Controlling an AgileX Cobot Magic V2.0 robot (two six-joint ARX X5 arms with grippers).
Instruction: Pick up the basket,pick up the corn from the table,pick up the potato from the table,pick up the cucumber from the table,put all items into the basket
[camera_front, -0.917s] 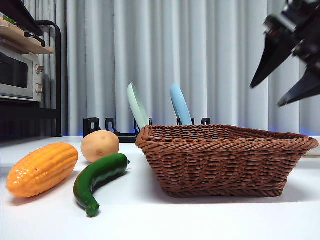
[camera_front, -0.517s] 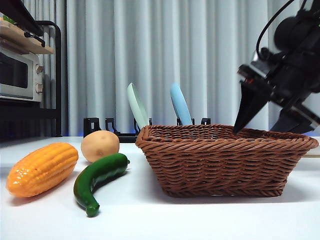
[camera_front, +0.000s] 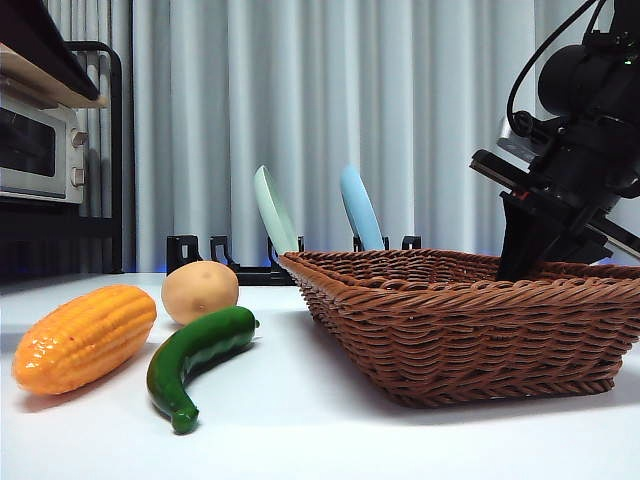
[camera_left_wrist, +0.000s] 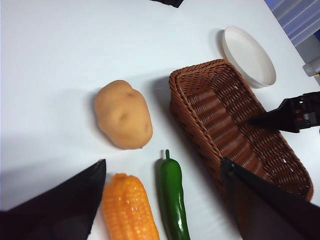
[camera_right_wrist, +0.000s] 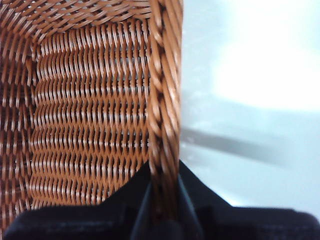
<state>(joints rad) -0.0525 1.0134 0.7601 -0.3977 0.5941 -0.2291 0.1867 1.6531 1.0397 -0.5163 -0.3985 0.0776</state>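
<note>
Right wrist view: right gripper (camera_right_wrist: 164, 192) clenched on basket (camera_right_wrist: 90, 100) rim, step 1. Left gripper (camera_left_wrist: 162, 210) released, hovering over corn (camera_left_wrist: 129, 207). Next: lift straight.

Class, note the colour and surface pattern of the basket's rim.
The basket is reddish-brown wicker; its rim is a thick braid. The right wrist view shows it best.

Open table (camera_left_wrist: 55, 55) surrounds the potato (camera_left_wrist: 123, 114); corn (camera_left_wrist: 129, 210) and cucumber (camera_left_wrist: 172, 197) lie close together.
</note>
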